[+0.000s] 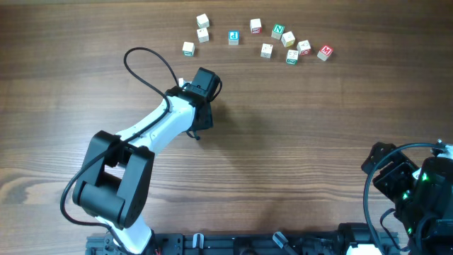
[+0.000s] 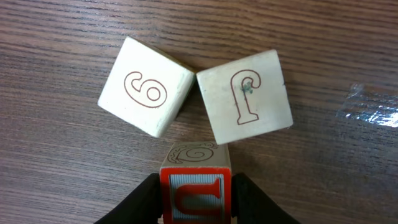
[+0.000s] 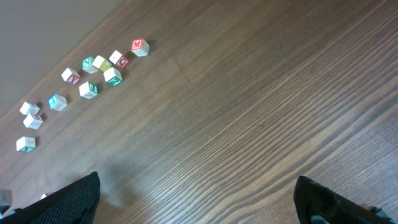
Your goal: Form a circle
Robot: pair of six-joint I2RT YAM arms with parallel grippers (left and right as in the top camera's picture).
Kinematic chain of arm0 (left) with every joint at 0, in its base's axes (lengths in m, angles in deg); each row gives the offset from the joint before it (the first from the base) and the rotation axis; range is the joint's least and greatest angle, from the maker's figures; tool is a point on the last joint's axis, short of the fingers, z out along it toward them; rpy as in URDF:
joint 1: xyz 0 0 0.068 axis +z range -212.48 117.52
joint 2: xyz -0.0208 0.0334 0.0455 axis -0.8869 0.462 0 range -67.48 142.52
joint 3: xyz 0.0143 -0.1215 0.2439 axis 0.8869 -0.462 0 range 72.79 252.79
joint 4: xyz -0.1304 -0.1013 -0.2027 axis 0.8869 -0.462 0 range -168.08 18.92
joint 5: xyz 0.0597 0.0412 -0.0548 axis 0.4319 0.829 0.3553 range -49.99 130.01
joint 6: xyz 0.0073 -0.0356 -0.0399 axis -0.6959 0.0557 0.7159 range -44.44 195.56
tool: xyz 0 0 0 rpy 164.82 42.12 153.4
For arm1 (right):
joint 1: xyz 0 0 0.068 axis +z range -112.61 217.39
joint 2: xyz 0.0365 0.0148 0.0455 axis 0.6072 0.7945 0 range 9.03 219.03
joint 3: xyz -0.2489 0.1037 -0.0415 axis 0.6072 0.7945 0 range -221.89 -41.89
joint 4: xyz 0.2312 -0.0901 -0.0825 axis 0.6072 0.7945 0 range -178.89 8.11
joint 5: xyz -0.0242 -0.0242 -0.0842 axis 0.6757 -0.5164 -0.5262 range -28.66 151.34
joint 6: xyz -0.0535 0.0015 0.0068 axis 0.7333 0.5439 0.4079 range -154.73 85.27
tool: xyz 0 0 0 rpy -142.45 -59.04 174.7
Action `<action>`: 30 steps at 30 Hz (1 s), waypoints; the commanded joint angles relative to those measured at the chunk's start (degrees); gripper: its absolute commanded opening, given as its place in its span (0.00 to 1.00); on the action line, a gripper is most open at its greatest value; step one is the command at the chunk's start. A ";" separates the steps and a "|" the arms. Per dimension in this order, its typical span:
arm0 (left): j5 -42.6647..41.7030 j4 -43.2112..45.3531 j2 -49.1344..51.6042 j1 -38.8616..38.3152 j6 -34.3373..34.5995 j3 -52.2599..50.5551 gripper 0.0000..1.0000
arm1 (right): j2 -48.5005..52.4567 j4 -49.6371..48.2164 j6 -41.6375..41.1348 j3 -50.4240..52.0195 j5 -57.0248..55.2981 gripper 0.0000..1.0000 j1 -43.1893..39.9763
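Three pale letter cubes huddle on the wooden table point(image 2: 323, 50): a 9 cube point(image 2: 146, 87) and a J cube point(image 2: 244, 96) meet at a corner, and just beside them our left gripper point(image 2: 197, 205) pinches a red U cube point(image 2: 196, 186). Our right gripper point(image 3: 199, 202) gapes wide, holding nothing.

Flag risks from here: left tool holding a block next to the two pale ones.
1. The left tool grips the red-printed wooden letter cube right at the seam between the pale wooden numeral cube and the pale wooden J cube; pushing forward may wedge them apart.
2. Opening the tool could drag or tip the red cube.
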 commanded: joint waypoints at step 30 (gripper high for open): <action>1.49 0.33 -0.81 -0.15 -0.79 -0.44 0.45 | -0.31 0.09 -0.39 -0.04 -0.33 1.00 0.11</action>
